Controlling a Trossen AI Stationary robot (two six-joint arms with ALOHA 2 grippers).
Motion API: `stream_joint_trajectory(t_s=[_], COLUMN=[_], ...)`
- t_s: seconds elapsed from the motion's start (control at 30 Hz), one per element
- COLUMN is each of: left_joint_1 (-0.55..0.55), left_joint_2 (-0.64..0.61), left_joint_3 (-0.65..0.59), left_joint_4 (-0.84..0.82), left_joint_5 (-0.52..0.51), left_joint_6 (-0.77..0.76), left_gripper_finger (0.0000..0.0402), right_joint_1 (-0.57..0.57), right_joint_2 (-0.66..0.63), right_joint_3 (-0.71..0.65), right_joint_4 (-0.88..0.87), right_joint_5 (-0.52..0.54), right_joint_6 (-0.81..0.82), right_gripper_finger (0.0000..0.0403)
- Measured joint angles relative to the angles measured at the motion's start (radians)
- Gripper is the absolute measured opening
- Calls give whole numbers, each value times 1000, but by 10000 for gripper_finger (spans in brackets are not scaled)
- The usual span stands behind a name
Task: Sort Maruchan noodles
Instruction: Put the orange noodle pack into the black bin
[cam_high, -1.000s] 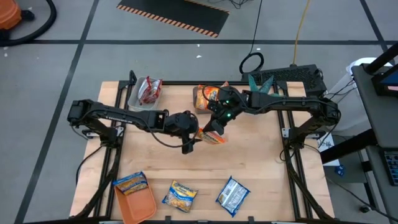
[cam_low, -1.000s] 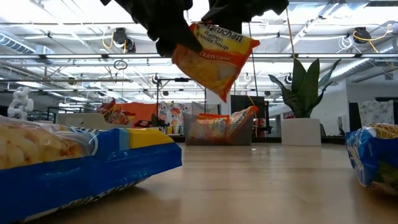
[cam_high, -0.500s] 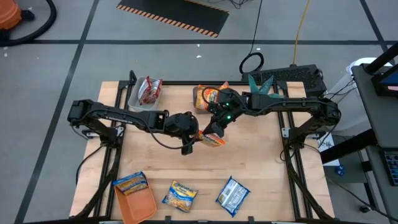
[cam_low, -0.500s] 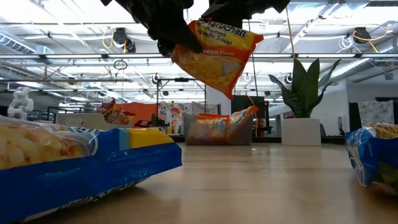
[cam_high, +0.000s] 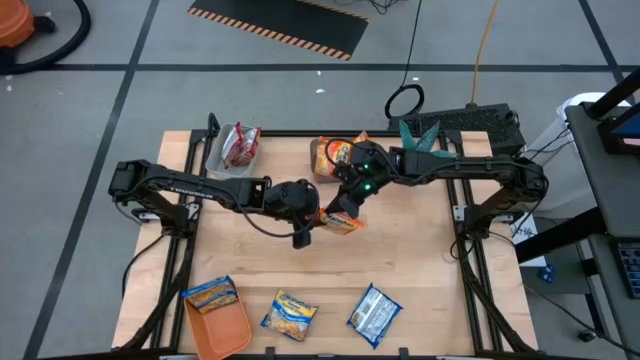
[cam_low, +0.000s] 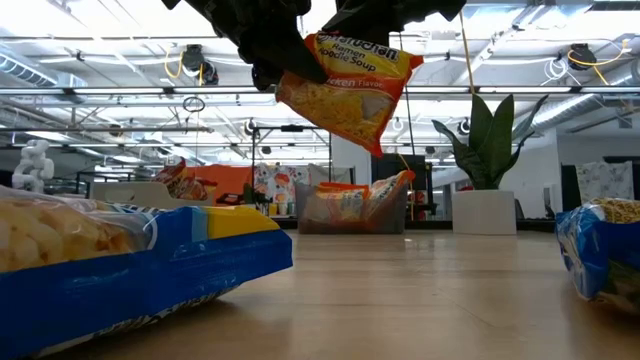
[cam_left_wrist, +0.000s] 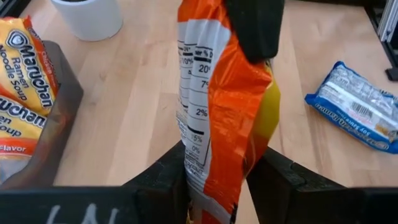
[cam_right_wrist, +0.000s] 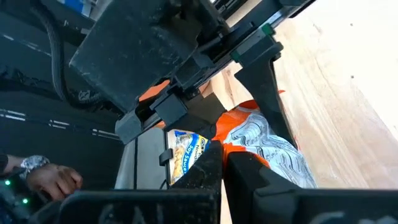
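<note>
Both grippers meet over the middle of the wooden table (cam_high: 400, 260), sharing one orange noodle packet (cam_low: 343, 88) held well clear of the boards. The left gripper (cam_left_wrist: 214, 177) has its fingers closed on one end of the packet; the right gripper (cam_right_wrist: 224, 163) pinches the opposite edge.

Taking that packet as the landmark: a clear bin (cam_high: 333, 158) of orange packets sits just behind it at the table's far edge, and another bin (cam_high: 232, 150) with red packets lies farther along that edge on the left arm's side. A potted plant (cam_low: 487, 165) stands behind it on the right arm's side. Well in front of the held packet, at the near edge, lie three blue-and-yellow packets (cam_high: 290, 314), one resting on an orange tray (cam_high: 220, 325).

The arms hide most of the packet from above, and the low view cuts off both grippers.
</note>
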Motion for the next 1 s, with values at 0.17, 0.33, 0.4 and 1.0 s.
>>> stream_joint_trajectory(t_s=[0.17,0.33,0.4,1.0], left_joint_1=[0,0,0,28], left_joint_2=[0,-1,-1,-1], left_joint_3=[0,0,0,0], left_joint_4=[1,11,12,78], left_joint_5=[-3,-14,-21,-105], left_joint_6=[-57,-85,-89,-262], left_gripper_finger=[128,127,126,125], right_joint_1=[-14,-47,-67,-174], right_joint_2=[-2,-33,-47,-213], right_joint_3=[0,0,0,0], right_joint_4=[0,-4,-6,-359], right_joint_5=[-1,2,9,83], right_joint_6=[26,-39,-71,-362], right_gripper_finger=[1,37,62,192])
